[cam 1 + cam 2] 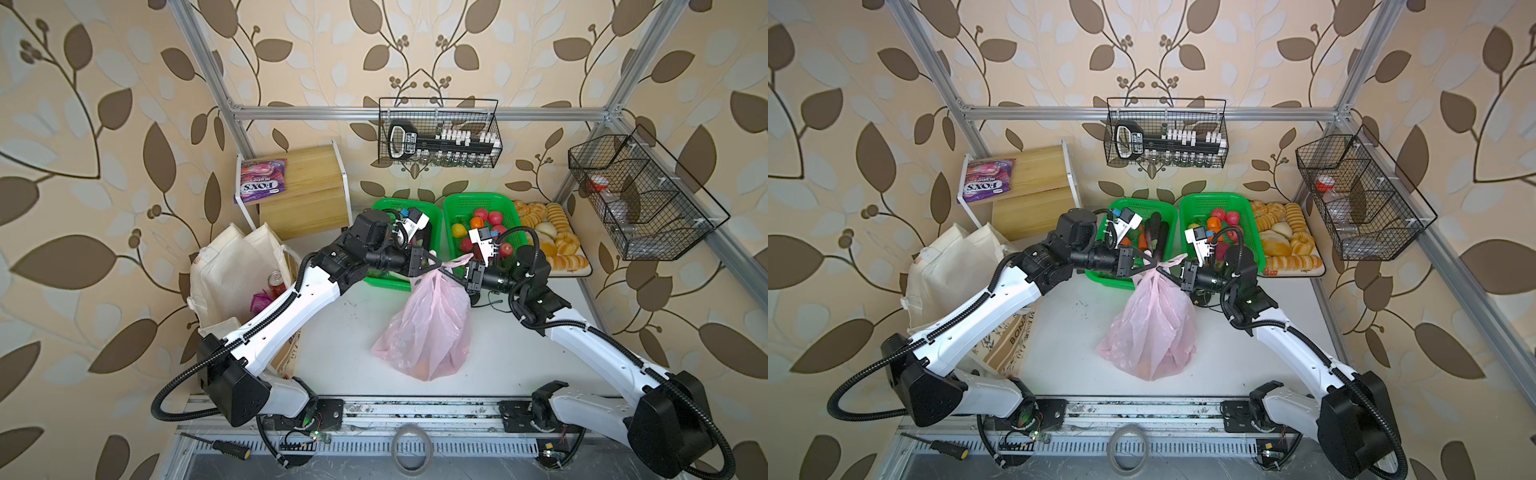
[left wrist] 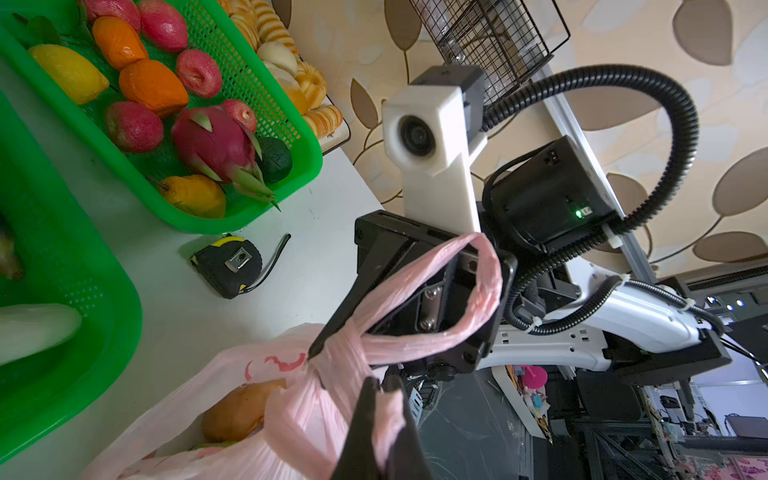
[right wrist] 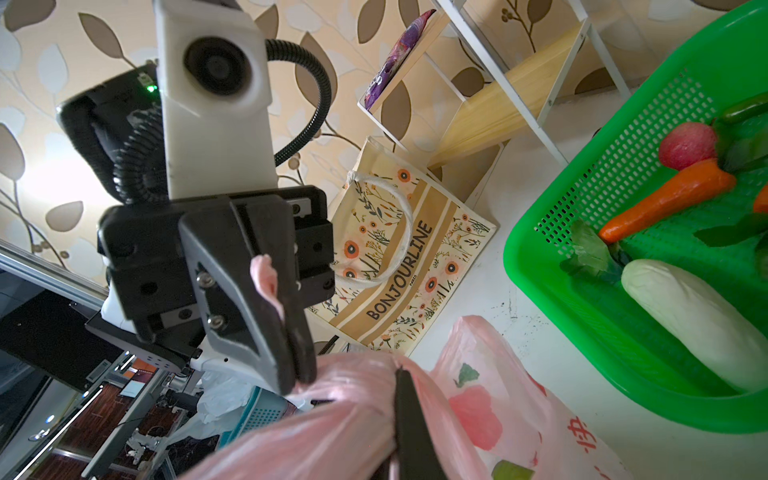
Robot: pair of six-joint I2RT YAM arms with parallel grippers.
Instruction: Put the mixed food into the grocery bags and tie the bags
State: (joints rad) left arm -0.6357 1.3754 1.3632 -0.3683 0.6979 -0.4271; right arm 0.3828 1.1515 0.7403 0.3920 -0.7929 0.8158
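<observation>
The pink bag is set on the tabletop; its handles are pinched by the left gripper and the right gripper (both clamped on plastic), the knot stretched between them

Both top views looked steeply down from above the near edge of the bench towards its far edge, wide and distant; each wrist view sat close beside the knot of the pink bag, facing the opposite camera across it: the right wrist camera; the left wrist camera; all four shared that knot.
</observation>
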